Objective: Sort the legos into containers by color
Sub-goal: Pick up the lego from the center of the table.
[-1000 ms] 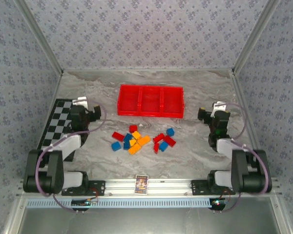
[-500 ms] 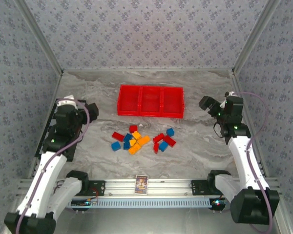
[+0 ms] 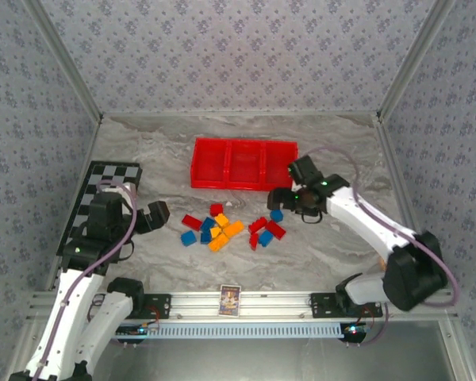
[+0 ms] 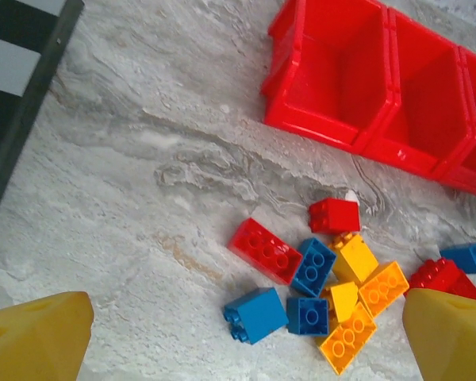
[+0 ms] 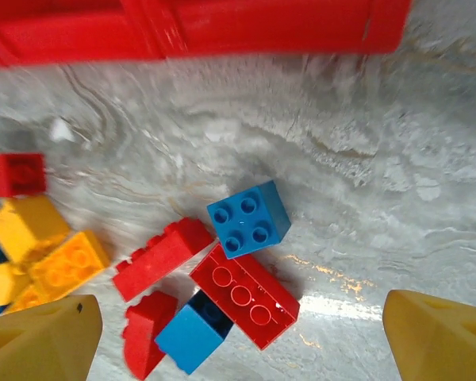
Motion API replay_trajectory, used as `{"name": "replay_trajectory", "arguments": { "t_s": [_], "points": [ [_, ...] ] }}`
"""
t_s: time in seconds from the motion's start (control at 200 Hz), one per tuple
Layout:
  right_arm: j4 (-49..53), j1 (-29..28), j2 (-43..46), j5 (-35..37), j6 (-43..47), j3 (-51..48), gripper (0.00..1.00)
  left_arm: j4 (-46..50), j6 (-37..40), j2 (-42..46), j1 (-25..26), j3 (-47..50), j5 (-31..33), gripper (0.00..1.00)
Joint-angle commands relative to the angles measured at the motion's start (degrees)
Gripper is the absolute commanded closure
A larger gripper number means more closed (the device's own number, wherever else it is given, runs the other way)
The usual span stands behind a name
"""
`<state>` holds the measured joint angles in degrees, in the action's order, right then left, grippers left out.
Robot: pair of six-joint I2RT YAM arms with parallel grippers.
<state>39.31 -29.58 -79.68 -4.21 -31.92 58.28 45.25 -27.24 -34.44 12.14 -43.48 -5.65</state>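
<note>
A red tray (image 3: 246, 186) with three square boxes in a row is seen just past the right gripper (image 5: 239, 337). Only bare red floors are seen inside the boxes. The legos (image 3: 222, 228), red, blue and orange-yellow, are bunched on the table (image 3: 159, 151) in front of both grippers, apart from the tray. The left gripper (image 4: 244, 337) is held wide apart, and the right one too.
</note>
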Motion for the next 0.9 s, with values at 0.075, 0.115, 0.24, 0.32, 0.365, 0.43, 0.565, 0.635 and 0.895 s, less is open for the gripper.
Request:
{"name": "replay_trajectory", "arguments": {
  "t_s": [0.075, 0.115, 0.24, 0.32, 0.365, 0.43, 0.565, 0.635, 0.895],
  "points": [
    [5.42, -2.45, -12.98, -0.27, 4.46, 8.04, 0.14, -1.91, 0.94, 2.61, 0.43, 1.94, -3.46, 0.0],
    [6.15, -3.05, -15.27, 0.21, 5.24, 9.39, 0.16, -2.3, 1.03, 2.76, 0.43, 2.15, -3.87, 0.0],
    [7.65, -4.41, -19.49, 1.51, 7.45, 13.17, 0.21, -2.94, 1.14, 2.66, 0.43, 2.42, -5.65, 0.0],
    [8.83, -4.52, -21.11, 2.94, 8.44, 14.4, 0.25, -3.45, 1.08, 2.62, 0.43, 2.64, -6.1, 0.0],
    [9.67, -4.57, -21.87, 4.12, 8.89, 15.05, 0.27, -3.47, 1.05, 2.54, 0.43, 2.79, -6.04, 0.0],
    [11.09, -4.6, -22.81, 4.6, 9.27, 15.71, 0.33, -3.62, 0.97, 2.28, 0.49, 2.88, -6.13, 0.0],
    [12.61, -4.61, -24.35, 6.74, 10.14, 16.72, 0.43, -3.85, 0.88, 1.58, 0.4, 2.97, -6.52, 0.0],
    [12.9, -4.64, -24.9, 7.41, 10.33, 16.76, 0.45, -4.03, 0.95, 1.14, 0.5, 3.05, -6.74, 0.0],
    [14.42, -4.69, -26.8, 9.04, 11.27, 17.41, 0.52, -4.08, 0.97, 0.51, 0.44, 3.08, -7.07, 0.0]
  ]
}}
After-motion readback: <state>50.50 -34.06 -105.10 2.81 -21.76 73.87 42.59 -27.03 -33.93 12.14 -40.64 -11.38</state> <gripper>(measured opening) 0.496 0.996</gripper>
